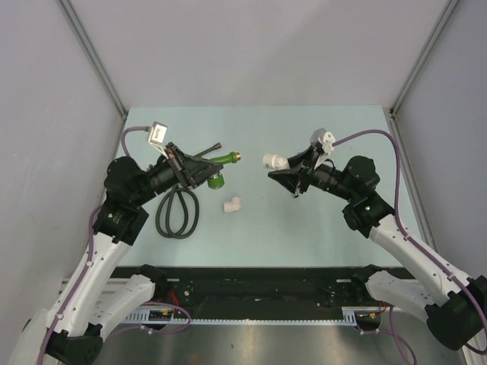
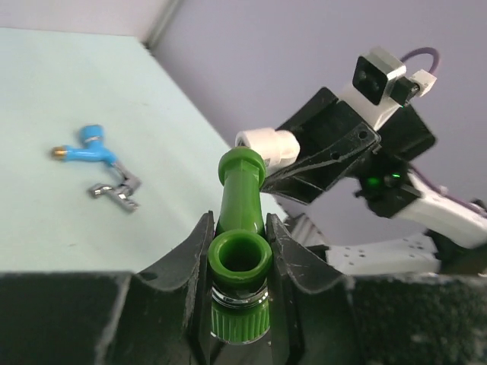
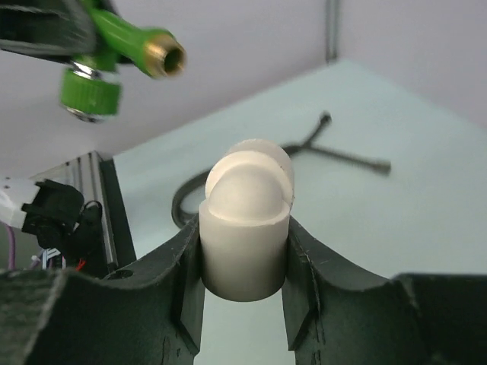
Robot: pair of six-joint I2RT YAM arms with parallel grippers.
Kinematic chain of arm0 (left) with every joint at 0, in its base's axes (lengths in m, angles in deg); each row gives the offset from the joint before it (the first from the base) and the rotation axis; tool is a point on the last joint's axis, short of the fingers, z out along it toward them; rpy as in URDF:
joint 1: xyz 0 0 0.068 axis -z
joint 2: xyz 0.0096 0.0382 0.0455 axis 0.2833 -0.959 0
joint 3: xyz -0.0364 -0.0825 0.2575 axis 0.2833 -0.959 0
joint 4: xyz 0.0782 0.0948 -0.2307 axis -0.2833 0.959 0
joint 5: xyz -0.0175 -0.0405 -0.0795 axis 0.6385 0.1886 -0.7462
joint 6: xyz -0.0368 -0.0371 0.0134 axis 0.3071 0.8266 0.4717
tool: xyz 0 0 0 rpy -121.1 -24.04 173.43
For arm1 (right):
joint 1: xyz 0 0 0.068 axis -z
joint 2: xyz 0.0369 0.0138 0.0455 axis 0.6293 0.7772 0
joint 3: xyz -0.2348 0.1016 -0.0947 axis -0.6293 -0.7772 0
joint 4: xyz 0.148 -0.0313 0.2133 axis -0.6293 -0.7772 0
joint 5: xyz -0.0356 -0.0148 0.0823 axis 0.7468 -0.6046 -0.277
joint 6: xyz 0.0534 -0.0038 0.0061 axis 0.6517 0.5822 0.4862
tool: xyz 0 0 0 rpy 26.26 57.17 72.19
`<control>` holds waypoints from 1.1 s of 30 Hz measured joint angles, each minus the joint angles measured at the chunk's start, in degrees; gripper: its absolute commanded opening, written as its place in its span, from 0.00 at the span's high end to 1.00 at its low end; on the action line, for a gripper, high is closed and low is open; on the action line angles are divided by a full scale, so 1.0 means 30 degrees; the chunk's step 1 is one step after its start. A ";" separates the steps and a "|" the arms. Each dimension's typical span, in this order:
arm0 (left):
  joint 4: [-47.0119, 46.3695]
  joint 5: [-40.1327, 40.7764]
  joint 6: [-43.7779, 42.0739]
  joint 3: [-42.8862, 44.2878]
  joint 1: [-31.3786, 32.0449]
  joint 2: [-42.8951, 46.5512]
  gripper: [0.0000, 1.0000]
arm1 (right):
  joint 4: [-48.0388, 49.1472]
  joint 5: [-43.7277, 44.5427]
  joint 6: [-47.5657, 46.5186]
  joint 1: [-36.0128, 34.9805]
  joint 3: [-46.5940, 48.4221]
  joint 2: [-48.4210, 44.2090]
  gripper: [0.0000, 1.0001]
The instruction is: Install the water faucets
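In the top view, the left fingers [image 1: 199, 169] are seen pinched on the green faucet [image 1: 225, 159], which is held off the pale worktop [image 1: 319, 236] with its brass-tipped end pointed toward the right arm. The right fingers [image 1: 288, 172] are clamped on a white elbow fitting [image 1: 274, 161], held opposite the faucet with a gap between the two. A second white elbow fitting [image 1: 233, 204] is lying on the worktop near that gap, a coiled black hose [image 1: 176, 214] is lying beside the left arm, and an end of the hose [image 1: 209, 149] is seen just behind the left fingers. In the left wrist view, the green faucet [image 2: 240, 262] is gripped at its round collar between the left fingers [image 2: 194, 262], its spout directed at the white elbow fitting [image 2: 266, 144] carried by the right fingers [image 2: 327, 152]; whether the spout touches it cannot be told. The blue faucet [image 2: 95, 152] is lying on the worktop [image 2: 61, 84] well apart, at the left. In the right wrist view, the white elbow fitting [image 3: 245, 236] is squeezed upright between the right fingers [image 3: 186, 274], while the green faucet [image 3: 125, 38] is seen at the upper left, its open brass end turned toward the camera, and the black hose is lying on the worktop [image 3: 426, 198] behind.
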 measured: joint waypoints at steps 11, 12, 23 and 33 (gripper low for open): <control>0.1566 0.2623 -0.2470 -0.0925 -0.0029 -0.0597 1.00 | -1.5351 0.8925 0.0670 -0.1763 0.2120 0.3024 1.00; 0.1588 0.2637 -0.2535 -0.0940 -0.0029 -0.0707 1.00 | -1.6072 0.9486 0.0736 -0.2011 0.2259 0.3512 1.00; 0.1778 0.3126 -0.3359 -0.1151 -0.0029 -0.0758 1.00 | -1.8382 1.3129 0.1851 -0.4065 0.2608 0.9799 1.00; 0.2659 0.3606 -0.4277 -0.1384 -0.0029 -0.0313 1.00 | -1.8520 1.4273 0.2659 -0.5005 0.4022 1.3085 0.52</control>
